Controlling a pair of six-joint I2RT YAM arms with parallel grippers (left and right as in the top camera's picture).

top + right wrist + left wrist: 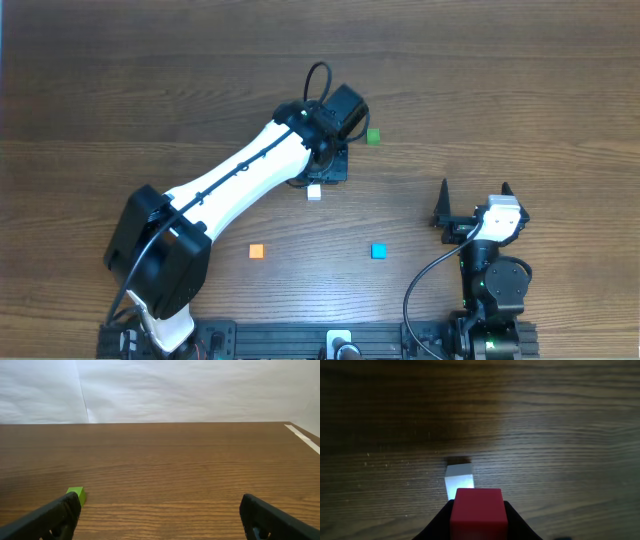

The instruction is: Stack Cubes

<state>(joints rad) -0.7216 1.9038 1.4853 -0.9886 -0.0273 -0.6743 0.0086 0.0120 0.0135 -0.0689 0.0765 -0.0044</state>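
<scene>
1. Base row. The right gripper [474, 188] sits close to its own base at the table's [120, 80] right side. Its fingers are spread wide with nothing between them. In its wrist view the right gripper [161, 500] faces bare wood in front.

2. Near zone. The orange cube [257, 252] and the blue cube [378, 250] lie on the table in roughly one row, well apart from each other. Open surface surrounds both. Neither touches an arm.

3. Middle zone. The left arm [240, 170] reaches diagonally from the left base to the table's centre. The left gripper [478, 515] is pinched on the red cube [478, 502], one finger against each side face. The white cube [459, 479] lies on the table just beyond and partly behind the red cube. The two cubes do not touch. In the top view the white cube [314, 192] shows just at the near edge of the wrist.

4. Far zone. The green cube [373, 136] lies alone just right of the left wrist, apart from it. In the right wrist view the green cube [76, 494] is partly cut off by one finger.

5. Edges. Bare wood extends left, right and beyond the cubes. The far table edge meets a white backdrop [200, 390].
</scene>
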